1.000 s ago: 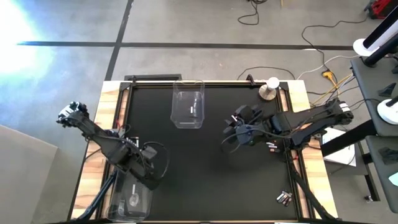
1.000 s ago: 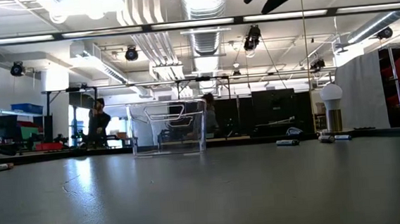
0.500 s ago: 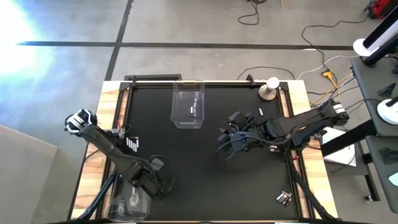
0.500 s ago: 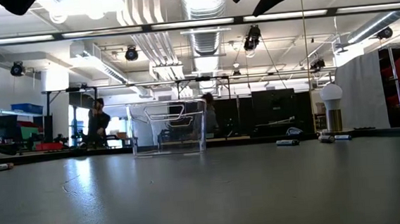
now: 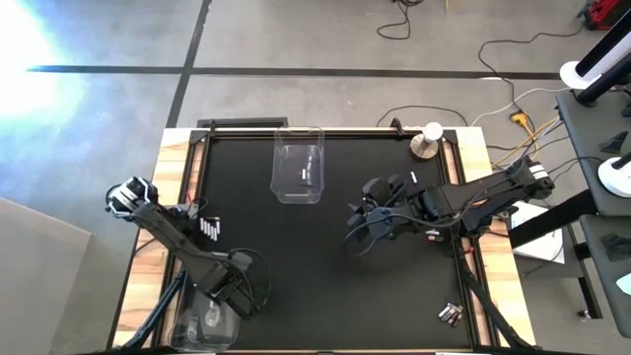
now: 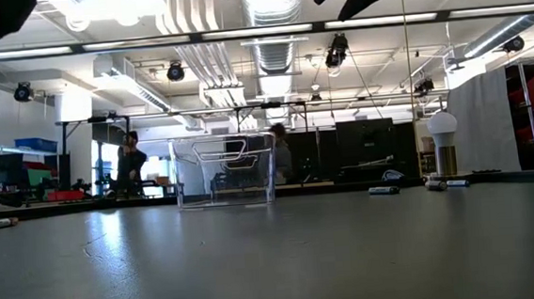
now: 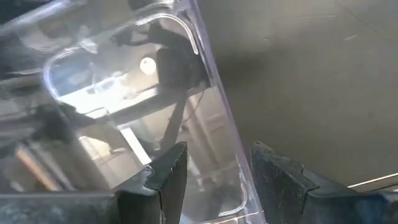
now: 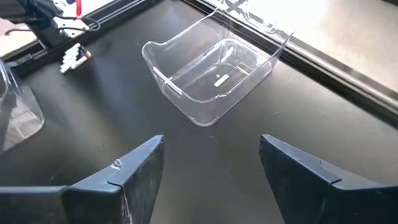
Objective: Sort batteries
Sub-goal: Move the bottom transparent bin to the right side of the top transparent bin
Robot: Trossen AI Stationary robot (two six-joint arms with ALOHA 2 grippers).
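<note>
your left gripper point(image 5: 235, 292) hangs over the clear bin point(image 5: 205, 320) at lower left of the high view, fingers point(image 7: 165, 177) apart w/ its side wall btwn them, prob lined up to grip and move it. right gripper point(image 5: 363, 225) sits mid-table, fingers point(image 8: 127, 174) wide apart, empty, facing the far bin point(image 8: 211, 78) w/ no cell inside. loose batteries point(image 5: 209, 229) lie left of centre; more point(image 5: 451, 314) at lower right.

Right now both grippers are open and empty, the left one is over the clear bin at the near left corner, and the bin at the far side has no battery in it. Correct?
Yes: the far bin holds no battery, as seen in the right wrist view. The rest stands: the left gripper is open over the near-left bin, and the right gripper is open and empty.
</note>
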